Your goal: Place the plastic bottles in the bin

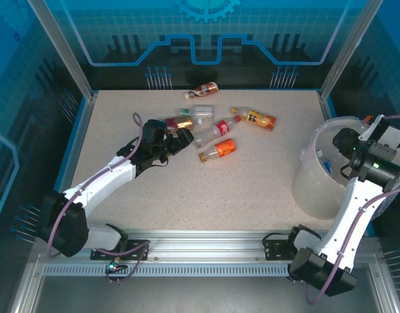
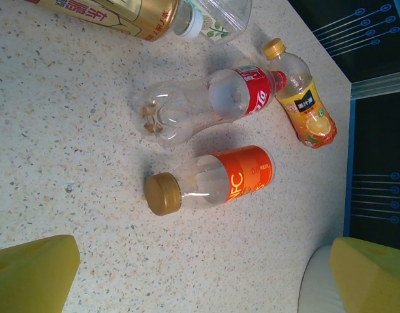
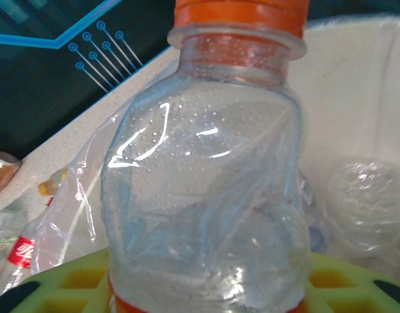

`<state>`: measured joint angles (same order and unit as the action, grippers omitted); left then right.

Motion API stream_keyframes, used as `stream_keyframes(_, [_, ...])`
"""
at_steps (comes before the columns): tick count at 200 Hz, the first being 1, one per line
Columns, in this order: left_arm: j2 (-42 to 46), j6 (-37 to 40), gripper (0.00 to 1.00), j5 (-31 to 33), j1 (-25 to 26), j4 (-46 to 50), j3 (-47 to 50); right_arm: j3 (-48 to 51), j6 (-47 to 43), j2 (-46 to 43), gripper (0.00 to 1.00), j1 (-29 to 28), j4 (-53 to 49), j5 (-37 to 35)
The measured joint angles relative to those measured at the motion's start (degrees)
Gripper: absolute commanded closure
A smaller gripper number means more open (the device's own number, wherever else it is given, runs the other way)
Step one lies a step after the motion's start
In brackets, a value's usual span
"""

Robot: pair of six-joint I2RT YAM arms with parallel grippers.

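Your right pincer is letting go of a clear orange-capped bottle (seemingly empty, light, thin dented walls), with the bin just beyond it. It's likely slick.

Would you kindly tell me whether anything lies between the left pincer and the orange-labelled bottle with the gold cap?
Nothing visible does. The open left pincer faces the orange-labelled bottle across bare tabletop; the red-labelled bottle lies beyond it, not between.

— What's cut off?
— The orange-capped bottle, at top and bottom; it hides much of the bin.
— And leftward?
— The gold-labelled bottle, clipped by the top edge.
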<state>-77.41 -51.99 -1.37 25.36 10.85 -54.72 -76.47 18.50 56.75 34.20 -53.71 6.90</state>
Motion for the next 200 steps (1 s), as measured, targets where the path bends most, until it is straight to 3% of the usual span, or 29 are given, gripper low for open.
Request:
stream_keyframes(51, [-0.42, 0.02, 0.01, 0.02, 0.0, 0.04, -0.17, -0.04, 2.45, -0.07, 0.18, 0.0, -0.31, 3.89])
stream_keyframes(125, [-0.42, 0.04, 0.01, 0.02, 0.0, 0.04, -0.17, -0.76, 3.41, -2.25, 0.0, -0.76, -0.28, 3.8])
stream_keyframes(163, [-0.42, 0.22, 0.01, 0.02, 0.0, 0.0, -0.17, -1.81, 3.39, -3.19, 0.0, -4.22, -0.22, 2.97])
stream_keyframes(200, [-0.33, 0.98, 0.01, 0.02, 0.0, -1.36, 0.59, -2.12, 3.37, -4.94, 0.0, -13.29, 1.27, 1.62])
